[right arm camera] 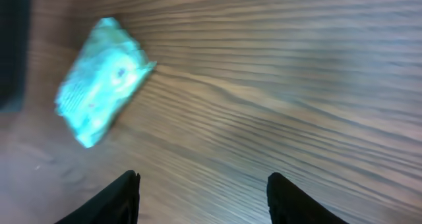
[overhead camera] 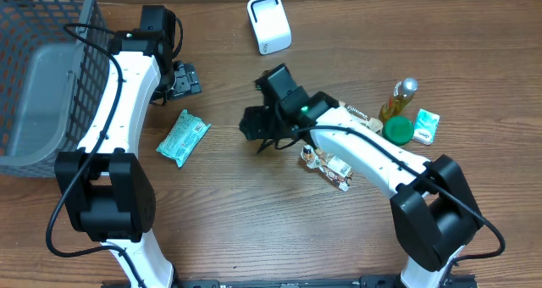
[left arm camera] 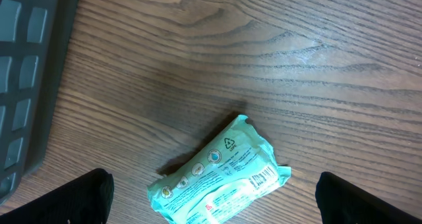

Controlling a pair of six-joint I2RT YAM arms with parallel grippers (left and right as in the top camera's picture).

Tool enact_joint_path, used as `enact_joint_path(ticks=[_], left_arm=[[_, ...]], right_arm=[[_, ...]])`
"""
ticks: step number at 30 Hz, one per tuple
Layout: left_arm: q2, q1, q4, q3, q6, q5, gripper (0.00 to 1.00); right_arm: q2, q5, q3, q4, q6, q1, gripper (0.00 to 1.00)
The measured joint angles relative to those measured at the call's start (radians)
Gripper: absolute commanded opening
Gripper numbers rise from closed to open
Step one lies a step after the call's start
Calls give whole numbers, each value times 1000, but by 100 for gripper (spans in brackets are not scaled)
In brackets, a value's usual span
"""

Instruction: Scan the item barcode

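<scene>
Where the green packet (overhead camera: 183, 137) lies flat on the wooden table (overhead camera: 254, 229), left of centre, nothing is touching it. It sits near the wire basket (overhead camera: 51, 34), between the two arms. The left gripper (overhead camera: 181, 79) hangs over the table on the packet's far side. Its wrist view shows the fingers (left arm camera: 82, 197) spread wide at the bottom corners, with the packet on the wood below, printed side up. A recycling mark and a strip of fine lines near one end can be made out.

The right gripper (overhead camera: 252, 124) hangs to the packet's right, apart from it. Its own view is blurred, yet the two fingers (right arm camera: 122, 199) stand clearly apart with only bare wood between them, and the packet shows in the upper left of that view.

The white scanner (overhead camera: 269, 24) stands at the far edge of the table, well apart from the packet. To the right sit a bottle of yellow liquid (overhead camera: 400, 100), a round green lid (overhead camera: 398, 130), a small green-and-white box (overhead camera: 426, 127) and a crinkled wrapper (overhead camera: 329, 165) — all grouped by the right arm.
</scene>
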Motion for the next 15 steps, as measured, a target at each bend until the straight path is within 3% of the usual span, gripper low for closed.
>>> enact_joint_path(ticks=[2,8,10,12,15], left_arm=[[0,0,0,0,0,0,100],[0,0,0,0,0,0,100],[0,0,0,0,0,0,100],[0,0,0,0,0,0,100],[0,0,0,0,0,0,100]], right_arm=[[0,-12,0,32,-7,15,57],[0,-34,0,89,-19,27,73],[1,-35,0,92,-19,27,83],[3,-37,0,92,-21,27,100],[7,-37,0,92,-22,27,100]])
